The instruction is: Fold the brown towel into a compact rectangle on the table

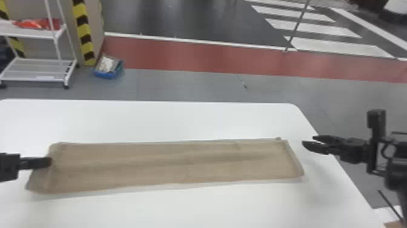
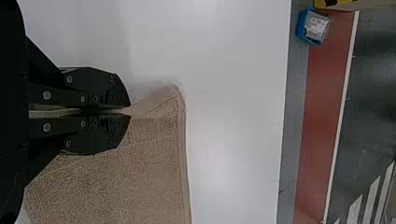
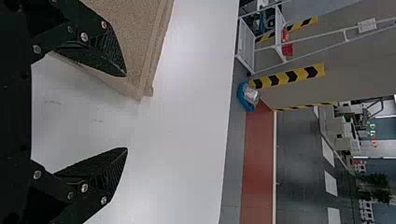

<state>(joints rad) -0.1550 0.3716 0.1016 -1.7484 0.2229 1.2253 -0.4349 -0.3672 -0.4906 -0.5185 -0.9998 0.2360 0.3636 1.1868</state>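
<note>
Towel (image 1: 175, 165) lies as a long strip on the table (image 1: 181, 121). Left gripper (image 1: 49, 162) pinches its left end; right gripper (image 1: 308, 140), fingers spread, is near its right end. Blue bin (image 1: 106, 75) holds a white packet (image 1: 106, 63).

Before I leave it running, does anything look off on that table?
Only slightly: at the far right corner of the brown towel, a nub of cloth pokes past the edge, so the layers look misaligned there. I see no spill or damage.
</note>
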